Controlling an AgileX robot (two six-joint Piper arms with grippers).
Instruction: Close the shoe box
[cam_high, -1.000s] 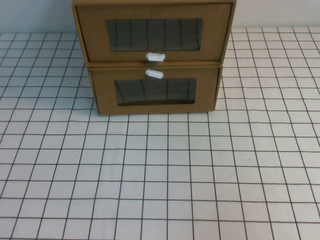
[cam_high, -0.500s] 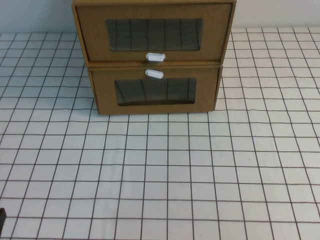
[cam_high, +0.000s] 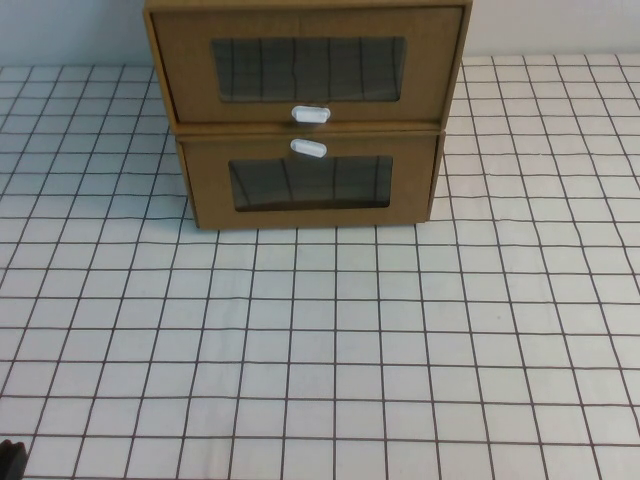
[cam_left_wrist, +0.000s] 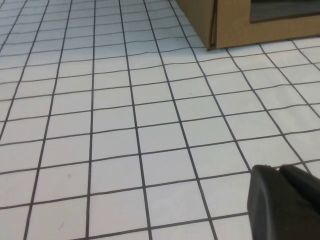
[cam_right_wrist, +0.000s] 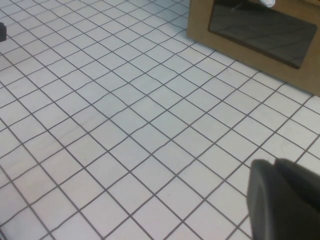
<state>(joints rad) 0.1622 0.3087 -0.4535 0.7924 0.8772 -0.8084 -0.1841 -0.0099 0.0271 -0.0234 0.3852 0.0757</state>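
The shoe box is the upper of two stacked brown boxes at the table's far middle. Its clear window has a white pull tab just below it, and its front overhangs the box beneath. The lower brown box has its tab above its window; it also shows in the right wrist view, and its corner shows in the left wrist view. My left gripper is shut and empty, low over the near left of the table, its tip showing in the high view. My right gripper is shut and empty over the near right, outside the high view.
A white cloth with a dark grid covers the table between the grippers and the boxes. A pale wall stands behind the boxes.
The dark tip of my left gripper has come into the high view's bottom left corner. The boxes have not moved.
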